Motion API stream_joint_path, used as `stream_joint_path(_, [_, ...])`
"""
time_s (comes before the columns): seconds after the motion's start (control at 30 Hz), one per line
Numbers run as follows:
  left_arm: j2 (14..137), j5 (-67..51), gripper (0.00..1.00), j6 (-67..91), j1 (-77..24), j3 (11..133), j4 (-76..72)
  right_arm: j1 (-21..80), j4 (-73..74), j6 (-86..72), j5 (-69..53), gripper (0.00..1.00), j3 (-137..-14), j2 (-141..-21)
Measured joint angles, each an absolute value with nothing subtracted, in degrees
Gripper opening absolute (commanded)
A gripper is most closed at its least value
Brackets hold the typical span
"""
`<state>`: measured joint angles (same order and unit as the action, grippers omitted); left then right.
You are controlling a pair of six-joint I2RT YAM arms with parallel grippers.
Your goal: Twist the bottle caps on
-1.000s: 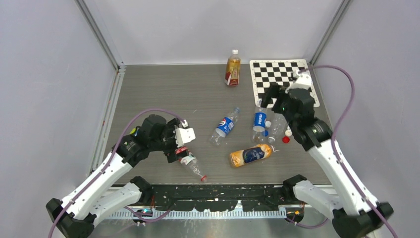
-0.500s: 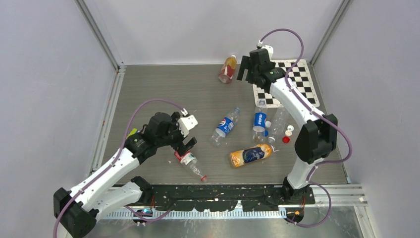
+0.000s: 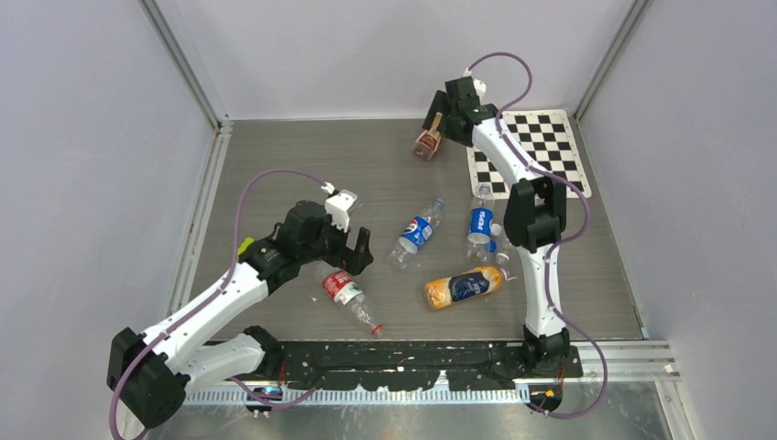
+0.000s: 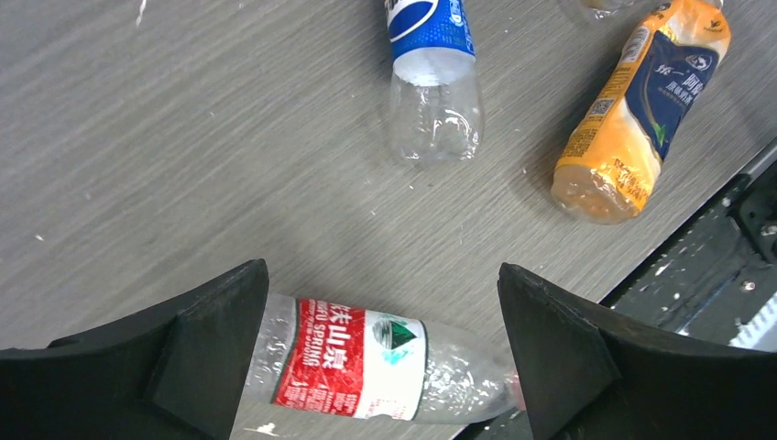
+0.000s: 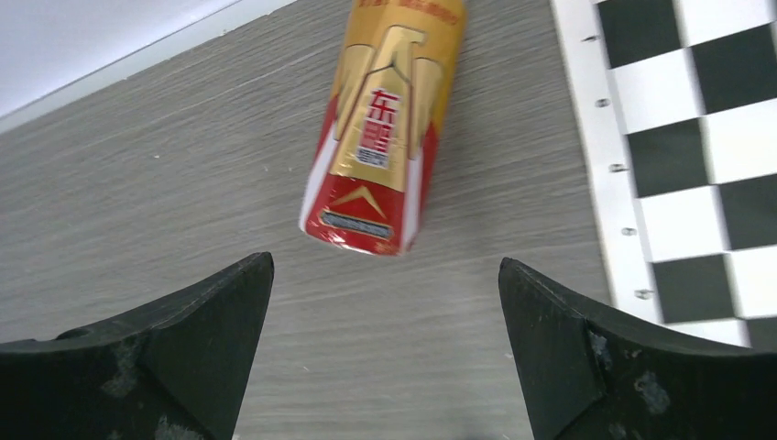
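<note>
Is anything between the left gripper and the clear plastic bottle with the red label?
Nothing visible. The open left gripper hangs over the clear red-labelled plastic bottle, which lies on the grey table between the fingers in the wrist view.

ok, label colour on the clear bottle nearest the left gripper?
Red and white label, green emblem; clearest in the left wrist view.

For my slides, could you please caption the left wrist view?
Open left gripper above a lying red-labelled bottle; Pepsi bottle and orange bottle beyond.

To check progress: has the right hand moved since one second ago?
Yes. The right hand went from the checkerboard's near left corner to left of its far corner, over the red-gold bottle.
</note>
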<state>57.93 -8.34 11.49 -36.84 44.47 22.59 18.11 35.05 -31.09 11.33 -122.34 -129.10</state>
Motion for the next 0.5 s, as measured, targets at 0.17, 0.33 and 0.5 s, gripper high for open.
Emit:
stream_joint_path(0.17, [57.23, -8.34, 1.0, 14.98, -36.84, 43.4, 22.72, 18.04, 33.32, -37.47, 8.62, 1.0, -125.82, -135.28])
stream_joint_path(0.33, [59.72, -8.25, 1.0, 17.56, -36.84, 44.62, 24.73, 18.04, 32.58, -42.28, 9.91, 1.0, -130.91, -141.78])
stream_joint_path(0.5, [63.96, -7.6, 1.0, 19.33, -36.84, 46.94, 28.14, 18.04, 30.22, -44.45, 9.65, 0.98, -134.41, -146.39])
